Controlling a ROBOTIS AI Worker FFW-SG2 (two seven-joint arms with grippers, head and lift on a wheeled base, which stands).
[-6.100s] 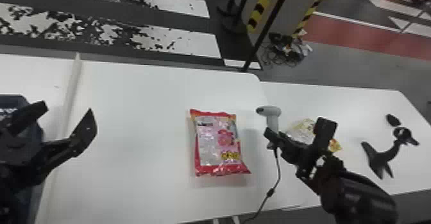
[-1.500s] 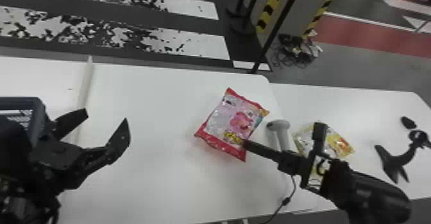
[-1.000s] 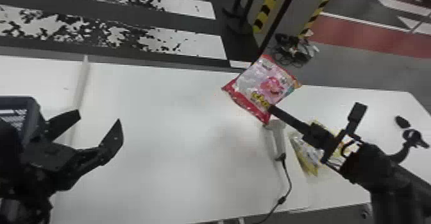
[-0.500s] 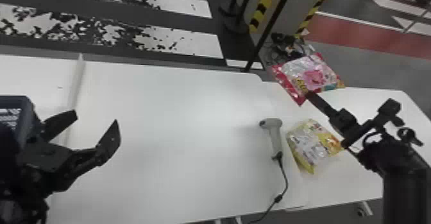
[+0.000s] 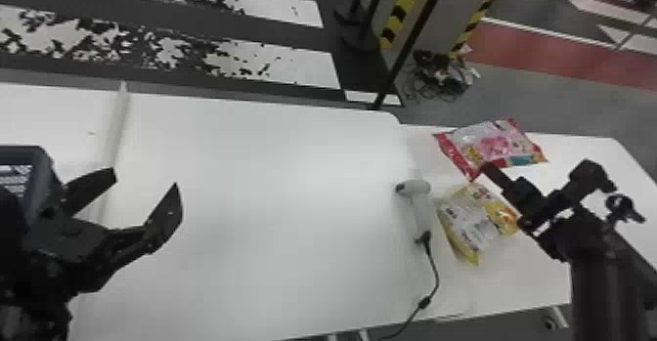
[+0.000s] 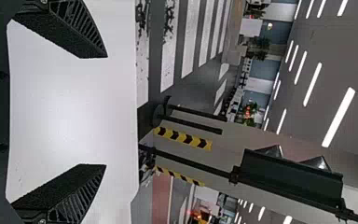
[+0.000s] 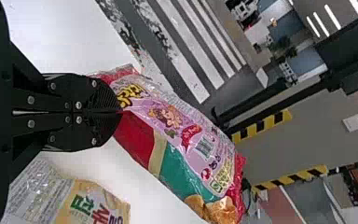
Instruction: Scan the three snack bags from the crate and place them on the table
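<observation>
Print on packaging: yellow lettering and a small barcode-like panel on the pink snack bag; green and red lettering on the yellow snack bag. Yellow-black hazard stripes mark the pillar.

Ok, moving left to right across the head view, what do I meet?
Dark blue plastic crate → left gripper with open black fingers → pale grey handheld scanner with a black cable → yellow-and-white plastic snack bag → thick black right arm.

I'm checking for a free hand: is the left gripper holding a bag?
No, the left gripper is open, its fingers wide apart with nothing between.
</observation>
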